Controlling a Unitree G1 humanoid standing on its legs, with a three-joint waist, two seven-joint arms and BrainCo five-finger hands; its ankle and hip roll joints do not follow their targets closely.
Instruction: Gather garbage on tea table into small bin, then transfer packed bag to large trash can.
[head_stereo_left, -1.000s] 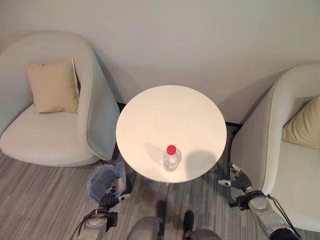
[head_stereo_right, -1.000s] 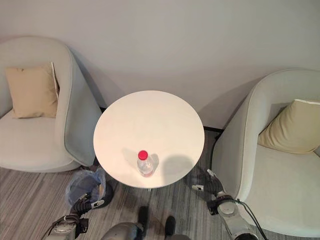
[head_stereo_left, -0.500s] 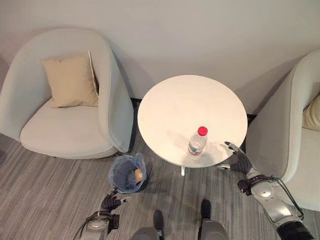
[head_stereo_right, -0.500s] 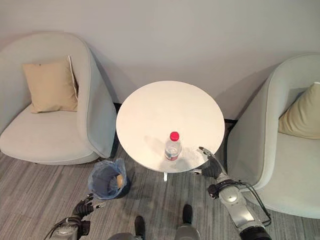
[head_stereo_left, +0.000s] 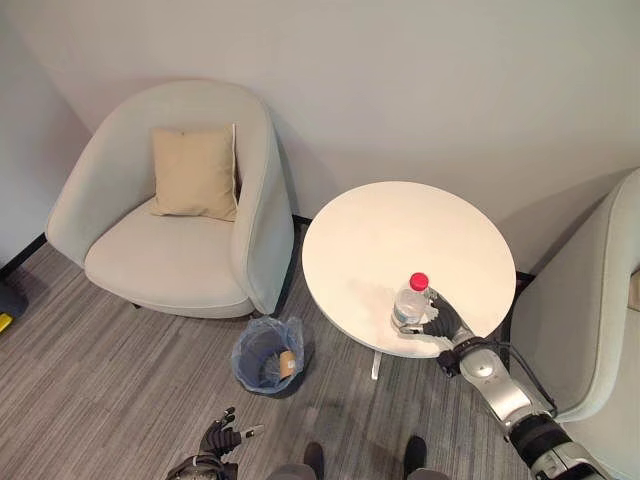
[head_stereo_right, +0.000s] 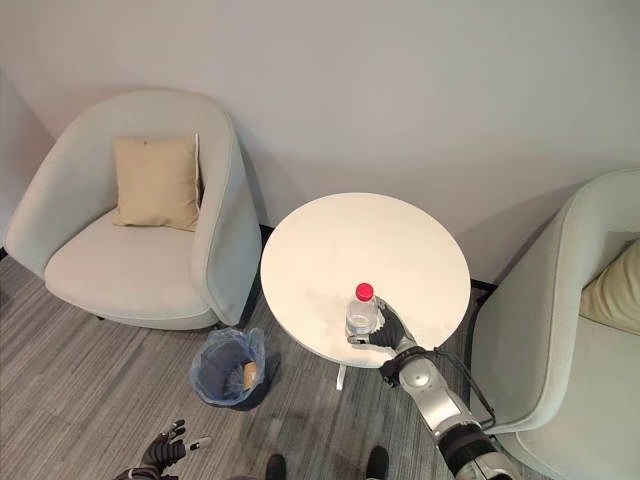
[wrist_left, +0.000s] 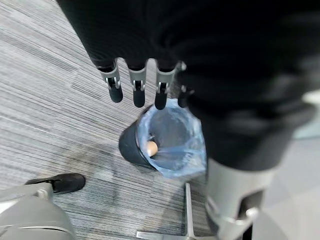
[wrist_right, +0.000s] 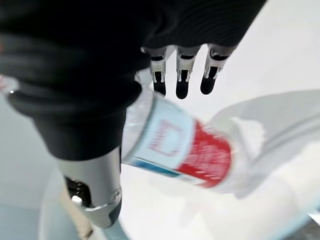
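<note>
Since half a second ago the right robot hand (head_stereo_left: 440, 320) has come in from the bench's rim to the water bottle (head_stereo_left: 409, 303), and the head camera has swung too, so the whole scene sits differently. The bottle stands upright near the 5 o'clock edge of the round white bench (head_stereo_left: 400, 240). The right robot hand is pressed against the bottle's side; in its wrist view the fingers (wrist_right: 182, 84) reach almost straight past the bottle and the thumb lies along the other side, so it brackets the bottle without visibly clamping it. The left robot hand (head_stereo_left: 217, 439) hangs low over the floor with relaxed, spread fingers, holding nothing. The small bin (head_stereo_left: 267, 355), lined with a blue bag and already holding a brownish scrap, stands on the floor at about 7 o'clock from the bench. The main risk, as I judge it, is that a light bottle so near the rim gets nudged over or off the edge if the fingers push before they curl. The bottle carries a red, white and blue label (wrist_right: 175, 146); its print is too blurred to read.
</note>
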